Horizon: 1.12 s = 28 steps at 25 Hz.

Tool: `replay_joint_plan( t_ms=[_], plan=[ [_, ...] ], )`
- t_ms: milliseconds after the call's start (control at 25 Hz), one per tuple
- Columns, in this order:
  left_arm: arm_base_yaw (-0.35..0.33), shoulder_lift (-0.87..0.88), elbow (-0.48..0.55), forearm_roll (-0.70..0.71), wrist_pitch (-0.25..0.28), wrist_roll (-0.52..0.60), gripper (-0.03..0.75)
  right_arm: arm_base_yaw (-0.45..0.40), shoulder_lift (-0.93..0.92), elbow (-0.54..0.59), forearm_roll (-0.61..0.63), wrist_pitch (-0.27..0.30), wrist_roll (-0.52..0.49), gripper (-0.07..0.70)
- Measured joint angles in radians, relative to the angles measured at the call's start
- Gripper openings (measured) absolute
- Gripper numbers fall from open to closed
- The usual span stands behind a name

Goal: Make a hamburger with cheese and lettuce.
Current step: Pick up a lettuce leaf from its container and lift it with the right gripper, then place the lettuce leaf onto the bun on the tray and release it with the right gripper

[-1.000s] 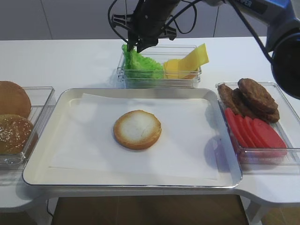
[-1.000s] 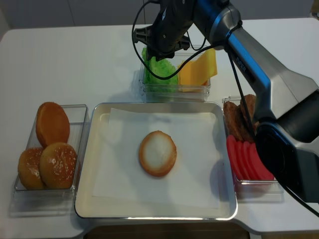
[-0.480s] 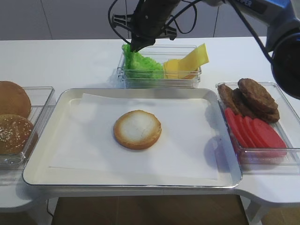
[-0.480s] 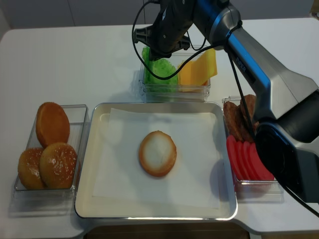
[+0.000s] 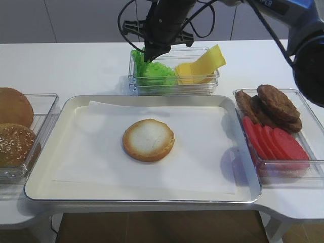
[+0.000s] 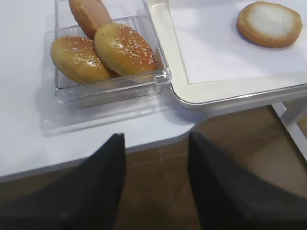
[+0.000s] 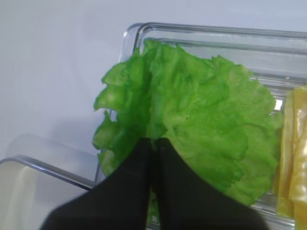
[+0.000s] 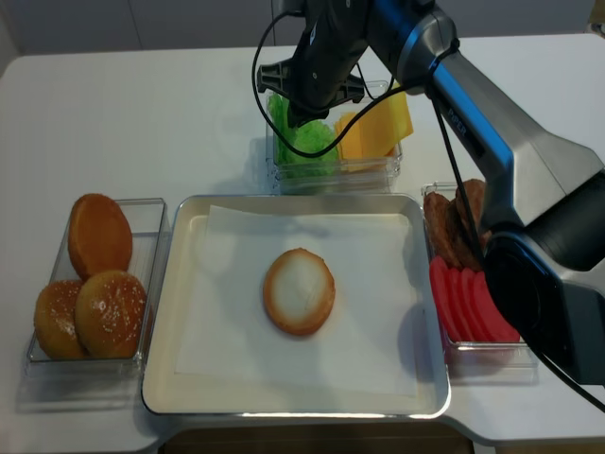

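The hamburger bun half (image 5: 148,139) lies cut face up on white paper in the middle of the metal tray (image 5: 40,188); it also shows in the left wrist view (image 6: 269,23) and the second high view (image 8: 299,290). My right gripper (image 5: 148,54) is shut on the green lettuce leaf (image 7: 201,120), gripping it back from its near edge and holding it in the clear bin (image 5: 174,87) at the back. Yellow cheese slices (image 5: 205,65) lean in the same bin, to the right. My left gripper (image 6: 156,143) is open and empty, off the table's front left edge.
A clear box of sesame buns (image 5: 15,136) stands left of the tray. A clear box with dark patties (image 5: 273,106) and red tomato slices (image 5: 276,144) stands to the right. The right arm reaches across the back of the table.
The right gripper has moved down a little and closed on the lettuce leaf. The clear bin has shifted slightly. The bun half has not moved.
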State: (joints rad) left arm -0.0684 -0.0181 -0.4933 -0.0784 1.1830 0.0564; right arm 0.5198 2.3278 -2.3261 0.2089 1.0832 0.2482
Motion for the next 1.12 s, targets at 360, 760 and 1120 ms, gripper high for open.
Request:
replay_joint_plan(
  t_ms=[360,760,1120],
  plan=[
    [0.0,0.0,0.0,0.0,0.0,0.0,0.324,0.0,-0.011,-0.011,-0.023,0.027,0.0,0.029],
    [0.0,0.0,0.0,0.0,0.0,0.0,0.324,0.0,-0.066,-0.011,-0.056,0.06,-0.001,0.029],
    [0.0,0.0,0.0,0.0,0.0,0.0,0.324,0.0,-0.126,-0.011,-0.084,0.099,-0.025,0.029]
  ],
)
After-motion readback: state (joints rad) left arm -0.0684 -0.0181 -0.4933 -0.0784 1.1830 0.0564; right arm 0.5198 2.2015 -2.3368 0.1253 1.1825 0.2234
